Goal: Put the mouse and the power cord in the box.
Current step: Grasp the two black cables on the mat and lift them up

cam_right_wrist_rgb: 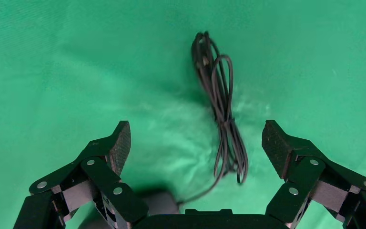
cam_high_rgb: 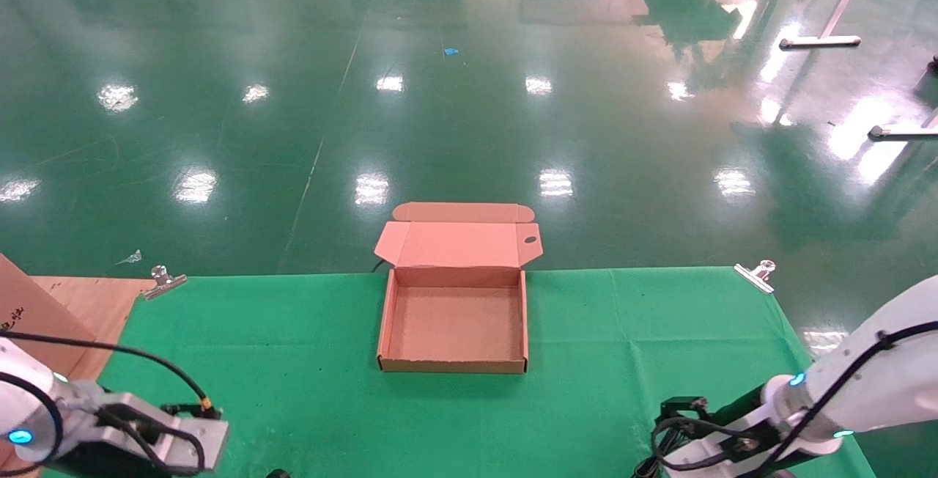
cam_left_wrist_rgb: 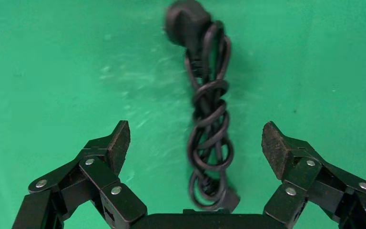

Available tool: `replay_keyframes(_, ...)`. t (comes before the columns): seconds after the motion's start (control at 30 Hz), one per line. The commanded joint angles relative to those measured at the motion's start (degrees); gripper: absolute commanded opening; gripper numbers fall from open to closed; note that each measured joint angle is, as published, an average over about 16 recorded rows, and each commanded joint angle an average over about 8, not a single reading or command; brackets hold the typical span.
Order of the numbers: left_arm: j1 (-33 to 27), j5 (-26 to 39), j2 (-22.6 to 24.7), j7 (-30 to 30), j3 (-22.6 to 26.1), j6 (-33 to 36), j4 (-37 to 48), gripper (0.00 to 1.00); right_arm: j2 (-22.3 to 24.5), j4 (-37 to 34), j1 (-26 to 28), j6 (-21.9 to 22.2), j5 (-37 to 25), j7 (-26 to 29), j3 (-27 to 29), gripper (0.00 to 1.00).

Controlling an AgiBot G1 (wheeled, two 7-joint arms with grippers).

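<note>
A glossy green floor is reflecting ceiling lights behind a table covered in green cloth [cam_high_rgb: 645, 331]. The box [cam_high_rgb: 454, 364] is sitting open at the middle of the cloth's far edge, shallow, square and brown, its lid leaning back with a small oval hole near one corner. The left gripper [cam_left_wrist_rgb: 196, 143] is hanging over the near left corner with its fingers spread wide on either side of the power cord [cam_left_wrist_rgb: 209, 129], a twisted black bundle with a chunky round plug. The right gripper [cam_right_wrist_rgb: 196, 143], at the near right corner, is likewise gaping over a thinner looped black cable [cam_right_wrist_rgb: 224, 119] that is lying on the cloth.
</note>
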Motion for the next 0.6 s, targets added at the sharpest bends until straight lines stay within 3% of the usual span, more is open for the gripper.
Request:
replay_keyframes(0.03,0.0,0.4,1.4,1.9,0.4,-0.8,3.1,1.00,-1.7,-3.8,-0.2,1.6,0.2,-2.4,0.0,1.00)
replay_keyframes(0.3,-0.3,1.0,4.0,6.4,0.6,-4.4,11.0,1.00,-6.1,-14.4,1.3,5.8,1.2,-8.1,0.8,1.00)
replay_keyframes(0.6,-1.1,-0.5,5.0,10.1,-0.3,-5.6,16.5,0.97,-9.4,-21.4,3.5,5.8,1.7,-12.7,1.1,1.00)
